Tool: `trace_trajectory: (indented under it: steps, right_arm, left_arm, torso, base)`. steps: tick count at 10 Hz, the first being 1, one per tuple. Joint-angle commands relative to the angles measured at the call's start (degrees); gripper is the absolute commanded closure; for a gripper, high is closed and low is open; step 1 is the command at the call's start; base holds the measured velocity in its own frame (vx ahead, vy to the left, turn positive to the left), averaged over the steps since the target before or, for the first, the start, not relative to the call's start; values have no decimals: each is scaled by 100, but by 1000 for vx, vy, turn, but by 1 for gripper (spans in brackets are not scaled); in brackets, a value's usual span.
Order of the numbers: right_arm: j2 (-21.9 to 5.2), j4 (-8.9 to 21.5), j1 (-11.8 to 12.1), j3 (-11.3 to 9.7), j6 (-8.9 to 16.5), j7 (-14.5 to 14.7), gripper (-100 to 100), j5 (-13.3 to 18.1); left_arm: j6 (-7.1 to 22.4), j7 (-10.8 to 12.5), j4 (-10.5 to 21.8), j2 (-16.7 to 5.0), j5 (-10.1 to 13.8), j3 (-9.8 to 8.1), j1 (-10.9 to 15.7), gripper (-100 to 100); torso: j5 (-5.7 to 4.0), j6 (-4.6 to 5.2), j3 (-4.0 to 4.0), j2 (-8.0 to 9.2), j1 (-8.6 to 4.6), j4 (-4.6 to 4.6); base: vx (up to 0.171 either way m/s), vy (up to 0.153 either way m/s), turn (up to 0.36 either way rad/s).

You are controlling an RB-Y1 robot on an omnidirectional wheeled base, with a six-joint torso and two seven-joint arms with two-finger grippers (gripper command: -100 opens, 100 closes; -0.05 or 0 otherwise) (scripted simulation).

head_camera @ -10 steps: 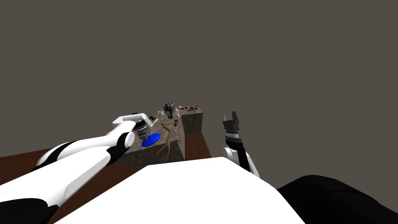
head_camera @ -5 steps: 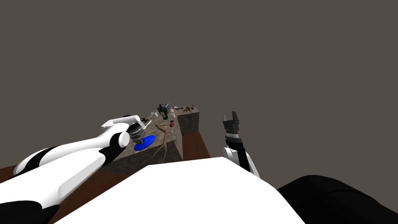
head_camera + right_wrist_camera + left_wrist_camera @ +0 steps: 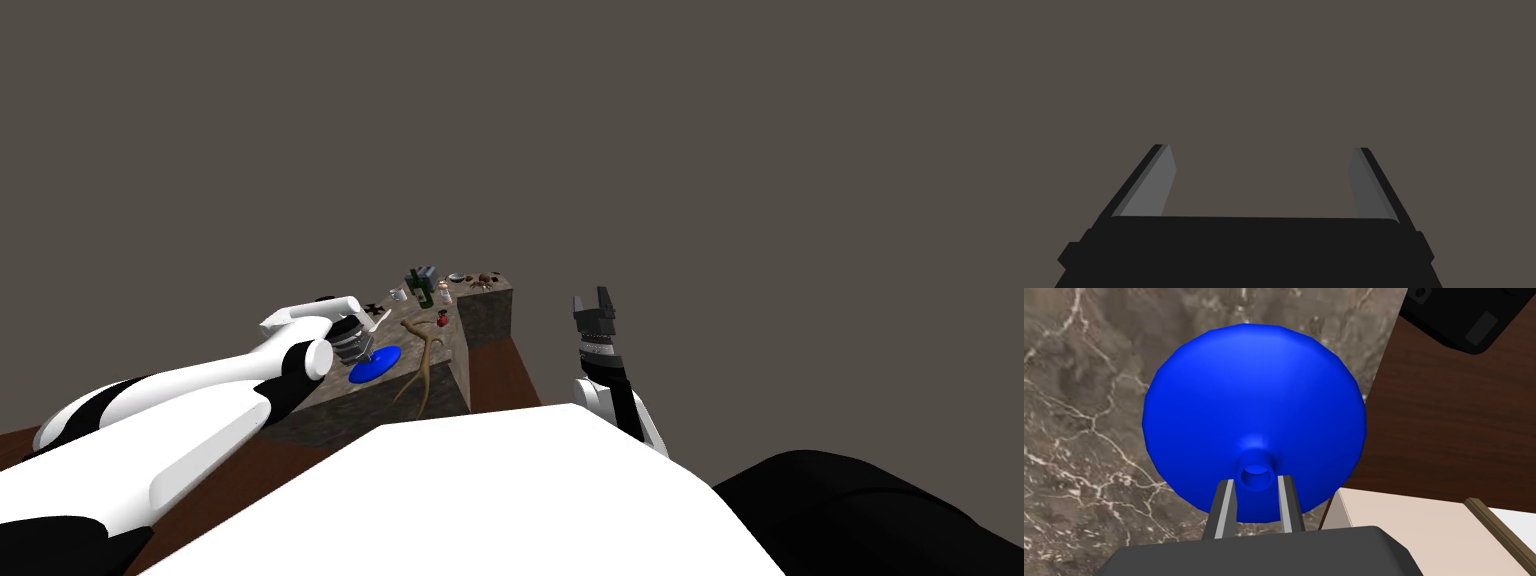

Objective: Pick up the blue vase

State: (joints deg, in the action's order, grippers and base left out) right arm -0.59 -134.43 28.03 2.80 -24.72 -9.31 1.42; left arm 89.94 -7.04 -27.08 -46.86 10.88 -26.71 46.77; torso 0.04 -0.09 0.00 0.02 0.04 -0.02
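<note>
The blue vase (image 3: 1254, 398) has a wide round body and a narrow neck, and it stands on a brown marbled counter (image 3: 1079, 403) near its edge. My left gripper (image 3: 1255, 482) comes down from above, with its fingers (image 3: 1226, 508) open on both sides of the neck. In the head view the vase (image 3: 378, 364) is a blue disc just under my left gripper (image 3: 358, 352). My right gripper (image 3: 597, 304) is raised to the right, away from the counter, and stands open and empty (image 3: 1263, 182).
A branched antler (image 3: 425, 362) lies on the counter (image 3: 330, 415) right beside the vase. A small red object (image 3: 442, 321), a green bottle (image 3: 424, 288), small jars and a bowl stand farther back. Dark brown floor (image 3: 500, 375) runs along the counter's side.
My view moved at first, sliding the counter left and down in the picture. My left hand has stayed over the vase, which has since shifted slightly. The right arm has not moved.
</note>
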Motion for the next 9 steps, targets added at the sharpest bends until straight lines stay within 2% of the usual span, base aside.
trace_trajectory:
  steps: [1, 2, 3, 4, 5, 6, 7, 8, 9]
  right_arm:
    - [0, 0, 0, 0, 0, 0, 0, 0]
    - [0, 0, 0, 0, 0, 0, 0, 0]
    - [0, 0, 0, 0, 0, 0, 0, 0]
    - [0, 0, 2, 1, 0, 0, 0, 0]
    - [0, 0, 2, 1, 0, 0, 0, 0]
    - [0, 0, 1, 0, 0, 0, 0, 0]
    - [0, 0, 1, 1, 0, 0, 0, 0]
    - [0, 0, 0, 0, 0, 0, 0, 0]
    - [0, 0, 1, 1, 0, 0, 0, 0]
  left_arm:
    - [0, 0, 0, 0, 0, 0, 0, 100]
    - [0, 0, 0, 0, 0, 0, 0, 0]
    - [93, 54, -156, 91, 161, 225, 36, 100]
    - [171, 124, -303, 202, 336, 405, 101, 100]
    - [171, 124, -303, 202, 336, 511, 101, 100]
    - [249, 194, -449, 313, 510, 720, 166, 100]
    - [249, 194, -449, 313, 510, 797, 166, 100]
    - [328, 264, -583, 424, 685, 1027, 231, 100]
    - [328, 264, -596, 424, 685, 1083, 231, 100]
  torso:
    - [0, 0, 0, 0, 0, 0]
    - [0, 0, 0, 0, 0, 0]
    - [0, 0, 0, 0, 0, 0]
    - [-1, -17, -4, -9, 6, -1]
    - [-1, -11, -11, -21, 4, -4]
    - [-1, 0, -12, -22, 1, -4]
    - [-2, -3, -13, -23, 3, -4]
    - [-1, 1, -12, -20, 2, -4]
    - [-3, -7, -9, -18, 1, -2]
  base:
    - [0, 0, 0]
    - [0, 0, 0]
    - [46, 10, 323]
    - [85, 2, 410]
    - [65, -1, 161]
    - [60, 14, 230]
    - [50, 5, 124]
    - [49, 2, 273]
    - [44, -2, 141]
